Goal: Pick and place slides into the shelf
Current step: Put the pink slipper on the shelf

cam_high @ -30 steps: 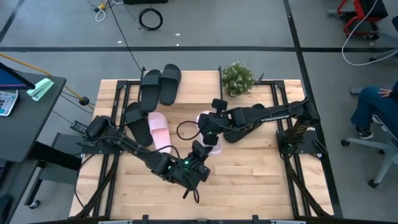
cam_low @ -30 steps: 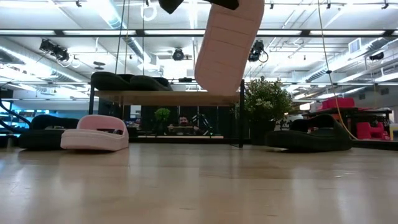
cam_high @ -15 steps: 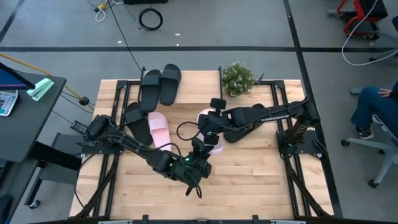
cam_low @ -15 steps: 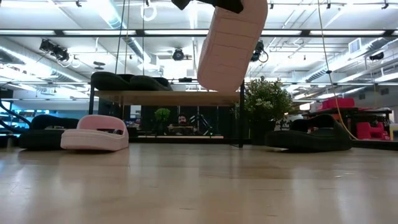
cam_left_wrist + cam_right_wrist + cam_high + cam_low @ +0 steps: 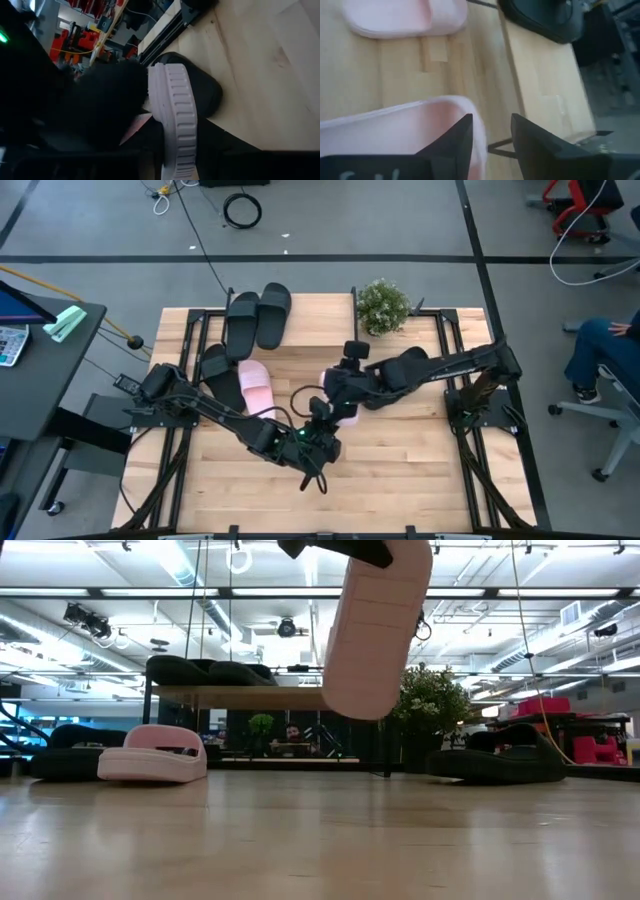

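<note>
Left gripper (image 5: pixel 318 423) clamps your raised pink slide (image 5: pixel 372 635) above the surface (image 5: pixel 400 470); right gripper (image 5: pixel 338 392) sits apart beside it

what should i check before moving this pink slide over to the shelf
1. left gripper grips lifted pink slide: ok, clamped on its edge.
2. right gripper let go: ok, fingers apart.
3. slide off the table: ok, hanging upright.
4. room on shelf top: ok, bare beside two black slides.
5. clearance from plant: cannot tell.
</note>
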Robot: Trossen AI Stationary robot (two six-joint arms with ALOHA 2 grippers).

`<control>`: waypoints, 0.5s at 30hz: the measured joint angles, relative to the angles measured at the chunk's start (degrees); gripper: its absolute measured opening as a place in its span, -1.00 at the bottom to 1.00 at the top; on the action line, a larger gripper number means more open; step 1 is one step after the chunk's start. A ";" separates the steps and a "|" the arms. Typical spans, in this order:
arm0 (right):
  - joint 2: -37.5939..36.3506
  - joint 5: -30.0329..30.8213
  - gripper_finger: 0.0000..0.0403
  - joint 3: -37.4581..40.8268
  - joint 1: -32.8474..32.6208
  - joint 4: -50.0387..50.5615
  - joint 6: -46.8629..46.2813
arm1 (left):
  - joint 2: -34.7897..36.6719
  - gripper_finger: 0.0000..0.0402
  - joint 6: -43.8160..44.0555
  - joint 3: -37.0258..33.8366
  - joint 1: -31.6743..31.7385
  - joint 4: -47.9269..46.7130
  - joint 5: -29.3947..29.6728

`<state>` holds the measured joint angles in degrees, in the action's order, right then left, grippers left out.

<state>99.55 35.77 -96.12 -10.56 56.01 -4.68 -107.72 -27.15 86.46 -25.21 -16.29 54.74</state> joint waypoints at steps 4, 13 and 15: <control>-4.50 -1.14 -0.31 0.00 -1.88 1.27 -2.18 | 0.00 -0.61 5.28 -0.02 -0.56 -3.93 -1.33; -18.95 -0.74 -0.31 0.00 -9.74 3.17 -11.70 | 0.00 -0.62 13.18 -0.11 -0.68 -14.21 -1.74; -21.94 -0.79 -0.31 0.00 -11.96 3.39 -13.55 | 0.00 -0.62 11.32 -0.11 -0.68 -14.11 -0.72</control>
<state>77.61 34.99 -96.12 -22.52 59.39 -18.22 -107.72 -15.83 86.35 -25.89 -30.39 54.02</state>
